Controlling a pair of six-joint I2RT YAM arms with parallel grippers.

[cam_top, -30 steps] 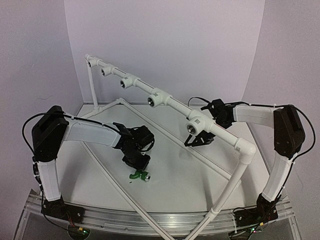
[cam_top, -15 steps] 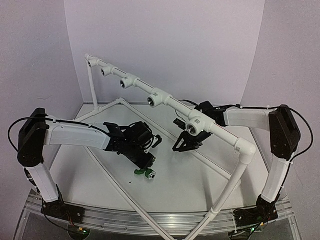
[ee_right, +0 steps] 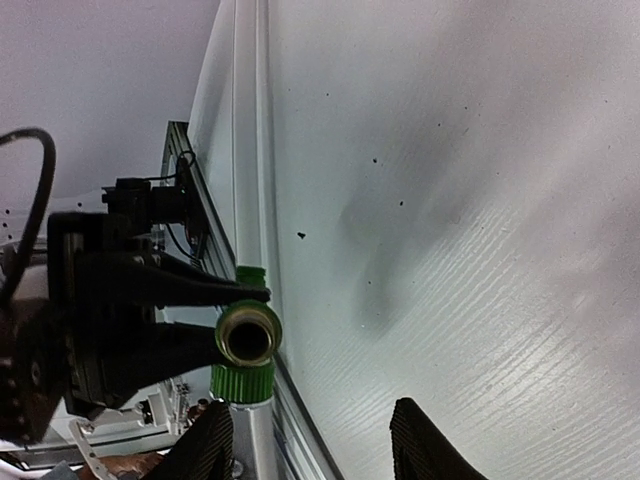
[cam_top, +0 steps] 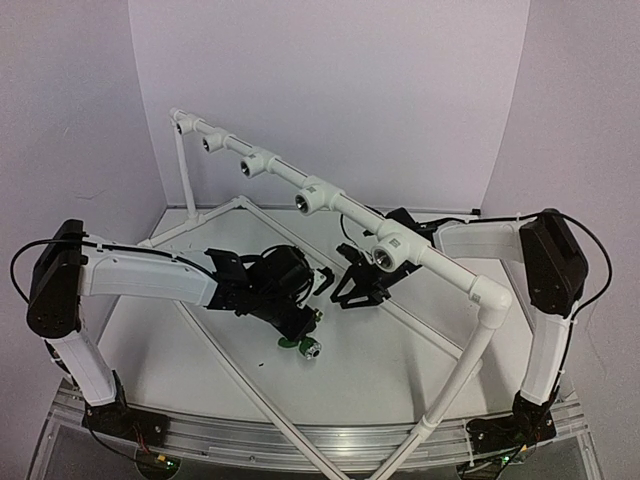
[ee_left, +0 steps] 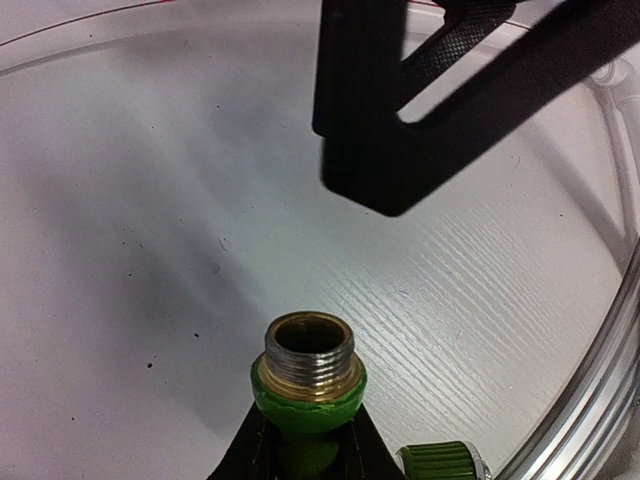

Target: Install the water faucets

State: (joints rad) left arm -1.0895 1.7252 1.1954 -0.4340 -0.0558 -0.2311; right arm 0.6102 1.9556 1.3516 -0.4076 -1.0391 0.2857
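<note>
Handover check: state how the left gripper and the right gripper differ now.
The left gripper is shut on the green faucet; the right gripper stands open and empty. In the top view the right gripper sits close by a white tee fitting on the pipe; the left gripper is farther from it, over the table. Both are black and face each other.

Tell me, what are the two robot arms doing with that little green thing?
The left gripper is shut on a small green faucet, holding it over the table with its threaded metal end pointing away. The right gripper, jaws apart, faces that end from close by without touching it. The faucet is not yet fitted into any of the white pipe fittings.
</note>
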